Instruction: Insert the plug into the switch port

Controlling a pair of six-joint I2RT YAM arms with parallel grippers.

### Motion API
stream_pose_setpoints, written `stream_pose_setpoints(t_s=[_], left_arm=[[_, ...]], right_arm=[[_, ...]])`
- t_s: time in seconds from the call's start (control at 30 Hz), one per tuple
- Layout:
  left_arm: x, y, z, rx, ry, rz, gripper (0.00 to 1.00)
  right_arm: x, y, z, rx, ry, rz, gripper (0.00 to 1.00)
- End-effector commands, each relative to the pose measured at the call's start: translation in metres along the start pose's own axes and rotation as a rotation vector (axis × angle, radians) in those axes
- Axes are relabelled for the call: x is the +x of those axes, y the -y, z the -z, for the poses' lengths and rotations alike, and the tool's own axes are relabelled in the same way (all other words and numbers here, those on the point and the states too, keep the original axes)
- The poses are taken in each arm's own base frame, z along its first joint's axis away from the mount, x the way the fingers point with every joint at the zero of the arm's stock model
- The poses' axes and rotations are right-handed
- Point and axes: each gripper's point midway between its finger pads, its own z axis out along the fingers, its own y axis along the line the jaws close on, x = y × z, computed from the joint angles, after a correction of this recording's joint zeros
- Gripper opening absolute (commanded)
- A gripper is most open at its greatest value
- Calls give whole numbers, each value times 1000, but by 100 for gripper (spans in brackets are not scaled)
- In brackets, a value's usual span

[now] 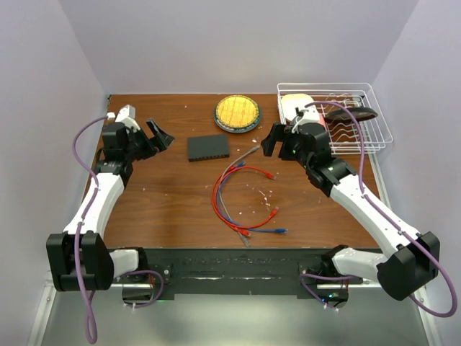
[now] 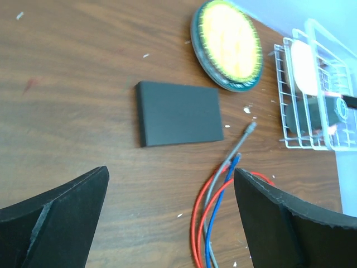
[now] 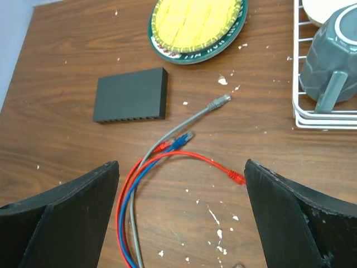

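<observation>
Grey plug [image 3: 222,100] near switch [image 3: 131,95] | left end effector [image 2: 170,178] and right end effector [image 3: 181,167] apart, empty | advise pinching just behind it, square to sockets [image 3: 131,118]

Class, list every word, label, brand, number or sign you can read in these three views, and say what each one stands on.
No text can be read in any view.
The switch has a plain dark top with no label.
The yellow dish shows only a grid pattern.
The cables and the grey mug carry no visible print.
</observation>
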Motion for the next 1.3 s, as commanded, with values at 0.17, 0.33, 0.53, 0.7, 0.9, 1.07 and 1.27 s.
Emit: stream_pose_setpoints(t_s=[0.17, 0.33, 0.53, 0.7, 0.9, 1.07, 1.27], left_arm=[[21, 105, -38, 88, -95, -359, 100], [64, 132, -85, 17, -203, -502, 100], [114, 171, -130, 9, -282, -702, 98], [142, 182, -161, 17, -309, -772, 95], [157, 176, -192, 2, -329, -820, 83], [168, 174, -208, 18, -350, -846, 76], [193, 161, -217, 30, -402, -846, 66]], right_arm=[[26, 4, 6, -5, -76, -39, 99], [32, 4, 6, -5, -98, -59, 98], [48, 7, 7, 5, -146, -87, 99], [55, 13, 12, 24, -160, -94, 99], [60, 16, 19, 29, -168, -102, 98], [63, 21, 23, 47, -168, -98, 99], [62, 26, 25, 68, -163, -91, 99]])
